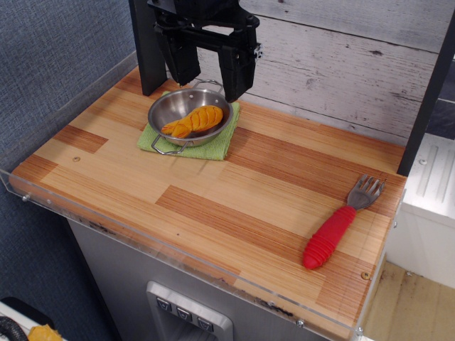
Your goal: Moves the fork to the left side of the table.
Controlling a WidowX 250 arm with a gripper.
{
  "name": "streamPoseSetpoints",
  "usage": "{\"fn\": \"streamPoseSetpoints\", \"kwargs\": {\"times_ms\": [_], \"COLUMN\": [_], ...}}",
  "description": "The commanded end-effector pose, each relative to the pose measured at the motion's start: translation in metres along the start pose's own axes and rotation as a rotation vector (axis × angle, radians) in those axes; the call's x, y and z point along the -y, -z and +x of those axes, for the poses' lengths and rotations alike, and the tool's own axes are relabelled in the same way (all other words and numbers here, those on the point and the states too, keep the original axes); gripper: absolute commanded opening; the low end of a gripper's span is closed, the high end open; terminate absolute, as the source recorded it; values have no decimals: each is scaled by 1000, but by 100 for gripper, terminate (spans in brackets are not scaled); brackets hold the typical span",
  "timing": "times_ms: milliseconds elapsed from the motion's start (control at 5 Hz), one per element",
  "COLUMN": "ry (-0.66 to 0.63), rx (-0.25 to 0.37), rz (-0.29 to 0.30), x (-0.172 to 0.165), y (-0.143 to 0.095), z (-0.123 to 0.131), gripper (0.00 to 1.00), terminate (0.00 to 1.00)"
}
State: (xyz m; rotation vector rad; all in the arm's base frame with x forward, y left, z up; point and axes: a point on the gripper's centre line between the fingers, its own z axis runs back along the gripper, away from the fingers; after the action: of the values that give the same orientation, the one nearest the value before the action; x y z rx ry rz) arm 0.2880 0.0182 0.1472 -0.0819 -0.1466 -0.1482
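The fork lies flat near the right front corner of the table. Its ribbed red handle points toward the front edge and its grey tines point to the back right. My gripper hangs at the back left, far from the fork, high above the table. Its two black fingers are spread apart and hold nothing.
The steel pan holds an orange ridged toy food and sits on a green cloth at the back left. A clear acrylic rim runs along the front edge. A black post stands at the right back.
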Motion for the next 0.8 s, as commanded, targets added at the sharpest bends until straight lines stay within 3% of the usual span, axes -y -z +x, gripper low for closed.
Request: {"fn": "streamPoseSetpoints", "kwargs": {"times_ms": [0, 200, 400, 600], "ry": [0, -38, -52, -1], "rx": [0, 60, 82, 76], "rz": [0, 3, 10, 57], "x": [0, 37, 66, 91], "y": [0, 8, 21, 37], "z": [0, 6, 10, 10], "gripper": [100, 100, 100, 100], "terminate": [0, 0, 0, 0]}}
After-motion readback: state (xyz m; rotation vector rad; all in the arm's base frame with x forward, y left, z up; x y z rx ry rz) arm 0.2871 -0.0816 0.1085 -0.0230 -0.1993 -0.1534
